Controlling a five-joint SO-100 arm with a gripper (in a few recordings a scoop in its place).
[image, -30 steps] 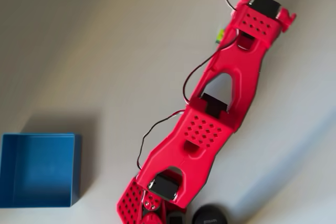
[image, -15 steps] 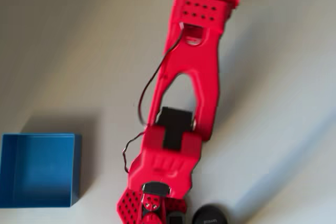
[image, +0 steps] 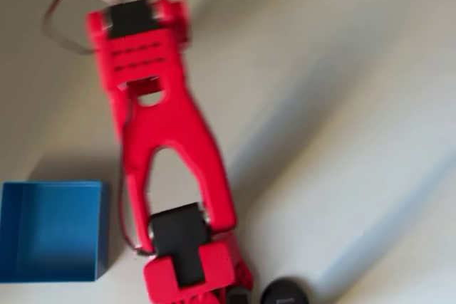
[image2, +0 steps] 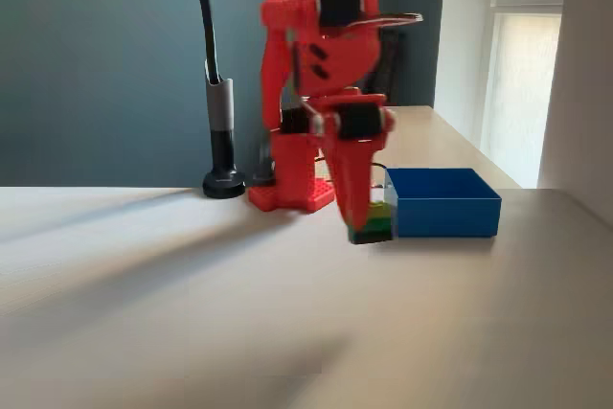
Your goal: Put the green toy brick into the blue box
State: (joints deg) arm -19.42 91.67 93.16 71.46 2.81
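**Op:** Red arm [image2: 321,93] is motion-blurred on both my feeds. From the fixed view I see the gripper [image2: 362,222] pointing down, clamped on the green toy brick [image2: 374,224]. Lime top, darker green layer under it.

**Eng:** Brick on the table or lifted?

**Op:** Lifted. It hangs clear of the pale table [image2: 192,304], with a gap of bare surface visible under it.

**Eng:** Where's the blue box?

**Op:** Fixed view: blue box [image2: 442,203] sits on the table just right of the gripper; the brick's right edge overlaps the box's near-left corner in the picture. I can't tell depth there, so can't say whether they touch. Overhead view: box [image: 50,231] is at the lower left edge, open top, bare blue floor.

**Eng:** Arm position from above?

**Op:** Arm [image: 160,140] runs from its base at bottom centre up towards the top left, to the right of the box. Wrist end is near the top left; the fingers and brick are hidden under the arm there.

**Eng:** Anything else on the table?

**Op:** Black round stand base [image2: 223,183] with a dark pole behind the arm; overhead shows it [image: 283,292] at the bottom edge.
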